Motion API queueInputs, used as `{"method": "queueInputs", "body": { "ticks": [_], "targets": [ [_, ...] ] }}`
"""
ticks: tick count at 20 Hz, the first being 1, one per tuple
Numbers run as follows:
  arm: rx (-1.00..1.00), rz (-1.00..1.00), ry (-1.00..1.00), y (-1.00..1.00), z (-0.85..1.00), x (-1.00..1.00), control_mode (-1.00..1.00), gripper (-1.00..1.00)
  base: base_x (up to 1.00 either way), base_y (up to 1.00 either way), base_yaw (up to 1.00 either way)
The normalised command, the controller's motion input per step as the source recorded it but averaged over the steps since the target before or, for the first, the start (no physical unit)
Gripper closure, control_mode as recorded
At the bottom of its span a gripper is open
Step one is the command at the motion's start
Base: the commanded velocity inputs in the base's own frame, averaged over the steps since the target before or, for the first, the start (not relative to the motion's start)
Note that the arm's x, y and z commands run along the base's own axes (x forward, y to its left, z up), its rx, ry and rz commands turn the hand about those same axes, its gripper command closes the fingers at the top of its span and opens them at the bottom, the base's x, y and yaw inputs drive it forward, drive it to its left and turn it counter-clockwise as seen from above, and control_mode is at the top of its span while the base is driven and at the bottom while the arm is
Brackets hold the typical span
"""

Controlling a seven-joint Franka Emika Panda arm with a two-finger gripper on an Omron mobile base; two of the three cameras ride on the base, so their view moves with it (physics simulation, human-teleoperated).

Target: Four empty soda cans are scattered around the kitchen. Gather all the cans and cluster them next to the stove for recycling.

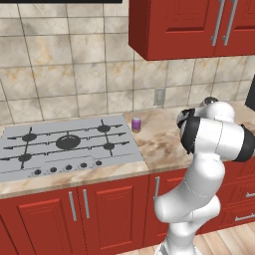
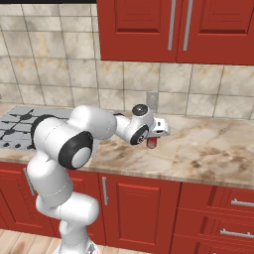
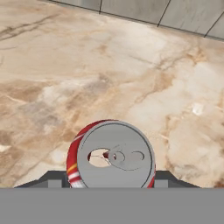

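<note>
Two cans seen: purple can (image 1: 136, 124) upright on bench (image 1: 164, 144), just right of stove (image 1: 64, 144); red can (image 3: 111, 155) upright further right on bench, near wall outlet (image 2: 153, 100). Claw (image 2: 155, 140) closed on red can's sides, pads (image 3: 52, 178) either side of body, silvery top facing hand cam, long axis vertical. Empty can likely v. light, thin-walled, slick, dents easy; grip mid-body, gentle squeeze, keep upright.
</note>
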Motion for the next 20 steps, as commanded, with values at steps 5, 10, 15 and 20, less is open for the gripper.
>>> {"method": "queueInputs", "body": {
  "ticks": [5, 10, 15, 20],
  "targets": [
    [0.0, 0.0, 0.0, 0.43, 0.03, 0.12, -1.0, 1.0, 0.0, 0.0, 0.0],
    [0.0, 0.01, 0.0, 0.46, 0.02, 0.12, -1.0, 1.0, 0.0, 0.0, 0.0],
    [0.0, 0.01, 0.0, 0.53, 0.0, 0.11, -1.0, 1.0, 0.0, 0.0, 0.0],
    [0.0, 0.02, 0.0, 0.55, 0.0, 0.1, -1.0, 1.0, 0.0, 0.0, 0.0]
  ]
}}
